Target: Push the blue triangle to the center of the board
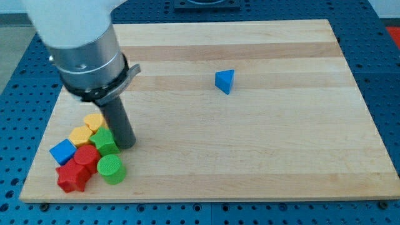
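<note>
**Blue Triangle: Handling Properties and Contact Point**

I carry no jaws to open or close; I end in a plain rod, and my tip (127, 145) rests on the wooden board (281, 156) at the view's lower left. It stands just beside the green block (104, 141), at the right edge of a cluster that also holds two yellow blocks (87, 128), a blue cube (62, 151), two red blocks (78, 167) and a green cylinder (111, 169).

The blue triangle (225, 81) sits alone, well apart from my tip, in the upper middle of the board, slightly right of and above the center.

Judged properties: small, rigid, light; it should slide readily on the smooth wood. Its angled faces make it liable to rotate or slip off an off-axis push.

Recommended contact: the flat face on its right side, centered, pushing toward the view's lower left.

No brand, label or legible writing appears on any block, the board or my arm.
</note>
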Controlling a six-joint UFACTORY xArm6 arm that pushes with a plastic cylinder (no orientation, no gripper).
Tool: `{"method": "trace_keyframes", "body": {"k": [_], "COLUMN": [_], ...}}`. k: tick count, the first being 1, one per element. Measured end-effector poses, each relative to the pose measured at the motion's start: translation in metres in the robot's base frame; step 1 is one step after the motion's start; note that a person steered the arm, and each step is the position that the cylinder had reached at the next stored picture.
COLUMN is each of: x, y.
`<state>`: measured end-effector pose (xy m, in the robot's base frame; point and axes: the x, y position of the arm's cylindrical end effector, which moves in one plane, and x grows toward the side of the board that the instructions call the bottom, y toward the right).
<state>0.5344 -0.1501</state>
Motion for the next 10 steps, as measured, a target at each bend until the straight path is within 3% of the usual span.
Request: {"method": "trace_keyframes", "body": {"k": [1, 5, 8, 9, 10], "x": [0.003, -0.006, -0.155, -0.168, -0.14], "y": [0.008, 0.137, 0.248, 0.244, 0.223]}}
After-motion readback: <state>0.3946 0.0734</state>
